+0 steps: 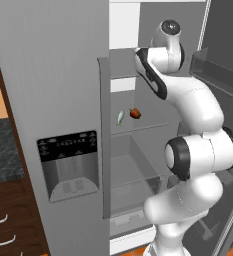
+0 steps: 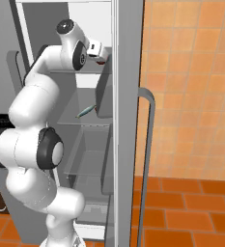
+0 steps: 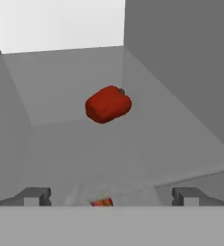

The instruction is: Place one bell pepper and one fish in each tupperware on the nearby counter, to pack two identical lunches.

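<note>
Stood fully open, gripper (image 3: 111,196) empty, fingertips (image 3: 36,195) spread wide, reached inside the open fridge (image 1: 63,75). Faced a red bell pepper (image 3: 108,104) lying on the grey shelf (image 3: 75,144) ahead, well apart from the tips. Lower down lay a second bell pepper (image 1: 135,113) just right of a fish (image 1: 120,117). Far left, a strip of counter (image 1: 3,150).

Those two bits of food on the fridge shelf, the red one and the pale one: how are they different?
The pepper is red and plump, with a small green stem; the fish is pale silvery-green and slim. The pepper is rounded and lumpy, while the fish is long and narrow, tapering at its ends. In the left base view the pepper lies to the right of the fish, apart from it. Both rest on the same fridge shelf, untouched.
</note>
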